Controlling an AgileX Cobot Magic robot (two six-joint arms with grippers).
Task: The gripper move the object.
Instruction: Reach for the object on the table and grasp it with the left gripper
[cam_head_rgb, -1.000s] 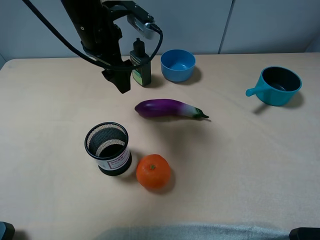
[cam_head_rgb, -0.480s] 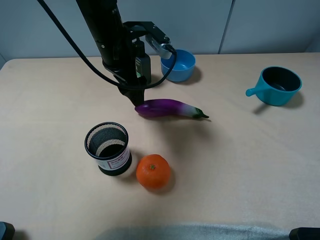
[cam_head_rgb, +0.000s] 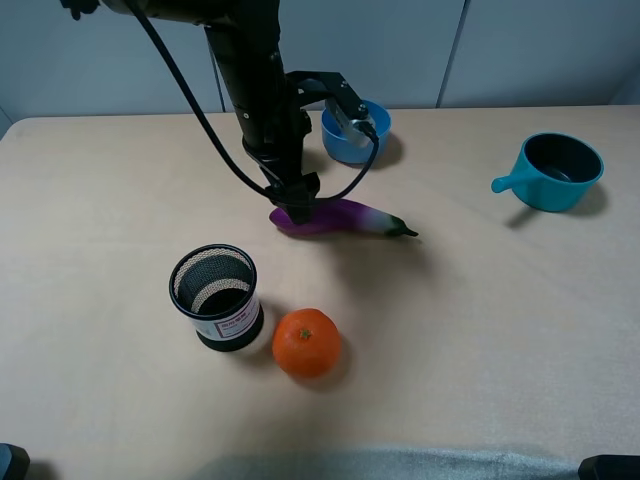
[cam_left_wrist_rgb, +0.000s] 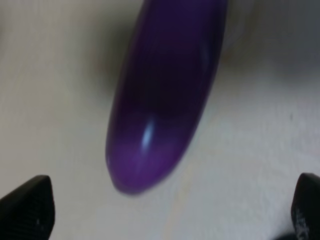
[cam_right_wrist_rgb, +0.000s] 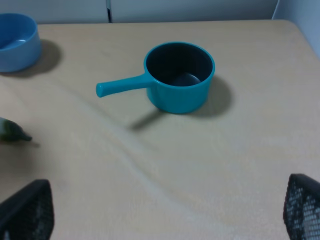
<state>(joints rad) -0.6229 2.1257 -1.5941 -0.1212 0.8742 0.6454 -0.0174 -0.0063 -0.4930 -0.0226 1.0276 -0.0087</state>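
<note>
Eggplant position: the purple toy eggplant (cam_head_rgb: 345, 217) lies flat on the counter (cam_head_rgb: 480, 330). In the high view its blunt purple end is toward the left and its green stem tip points right. My left gripper (cam_head_rgb: 300, 207) stands directly over that blunt end, reaching down from the back of the counter. The left wrist camera shows my jaws spread wide, one tip at each side of the frame. The rounded purple end lies between and ahead of them, and neither tip visibly touches it. The tips do not touch the counter.

My right gripper (cam_right_wrist_rgb: 162, 212) also has its jaws released, holding nothing, above bare counter. Beyond it sits a teal saucepan (cam_right_wrist_rgb: 180, 77), its handle pointing toward the eggplant's side of the counter. A blue bowl (cam_head_rgb: 356, 130) sits at the back, just beyond my left gripper. Nearer the front, a black mesh cup (cam_head_rgb: 215, 297) and an orange (cam_head_rgb: 307, 343) stand side by side, apart from the eggplant.
</note>
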